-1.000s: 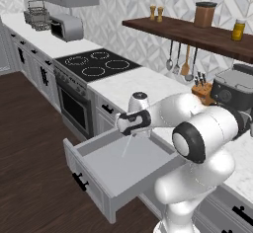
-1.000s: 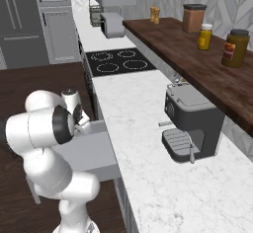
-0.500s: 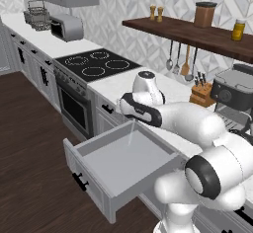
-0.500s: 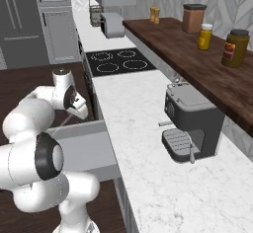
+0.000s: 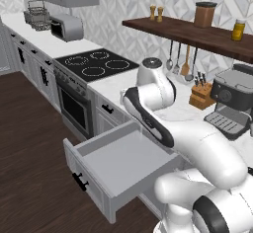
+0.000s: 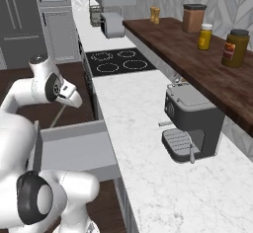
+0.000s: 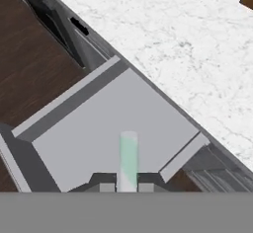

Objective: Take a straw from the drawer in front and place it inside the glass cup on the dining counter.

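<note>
Marble table (image 6: 148, 128) runs up the middle of the right base view, with a black cooktop (image 6: 118, 61) near the top centre and a coffee machine (image 6: 190, 123) right of centre; you have the drawer (image 5: 123, 165) pulled open at lower centre of the left base view, its black handle (image 5: 79, 181) on the front panel; in the hand view your pincer (image 7: 127, 186) at bottom centre is pinched on a pale green straw (image 7: 128, 160), which stands up over the drawer's grey floor.
</note>
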Available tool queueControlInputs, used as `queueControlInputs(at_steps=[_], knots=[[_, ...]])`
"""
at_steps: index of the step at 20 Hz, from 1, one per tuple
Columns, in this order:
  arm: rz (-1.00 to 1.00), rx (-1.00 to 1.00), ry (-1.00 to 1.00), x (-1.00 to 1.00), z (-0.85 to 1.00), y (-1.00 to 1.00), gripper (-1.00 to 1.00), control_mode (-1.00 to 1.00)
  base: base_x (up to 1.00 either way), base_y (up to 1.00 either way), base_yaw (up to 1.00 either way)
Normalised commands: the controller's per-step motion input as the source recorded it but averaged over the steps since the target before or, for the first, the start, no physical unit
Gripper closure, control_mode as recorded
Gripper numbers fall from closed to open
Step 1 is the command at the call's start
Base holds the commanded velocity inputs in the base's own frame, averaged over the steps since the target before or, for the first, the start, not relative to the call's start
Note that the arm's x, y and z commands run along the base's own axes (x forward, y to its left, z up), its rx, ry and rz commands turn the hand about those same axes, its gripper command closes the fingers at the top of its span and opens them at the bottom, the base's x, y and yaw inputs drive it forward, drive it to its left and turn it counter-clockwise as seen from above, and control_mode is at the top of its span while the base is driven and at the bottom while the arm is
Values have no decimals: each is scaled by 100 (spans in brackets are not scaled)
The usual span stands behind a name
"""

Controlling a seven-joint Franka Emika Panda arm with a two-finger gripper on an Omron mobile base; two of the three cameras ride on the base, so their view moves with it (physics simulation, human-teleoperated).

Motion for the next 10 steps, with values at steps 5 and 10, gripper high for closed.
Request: queueControlInputs(at_steps=[5, 10], knots=[[0, -3, -5, -35, 5, -30, 100, -100, 0, 0, 0], [0, 0, -2, -22, 0, -6, 100, 100, -39, 0, 0]])
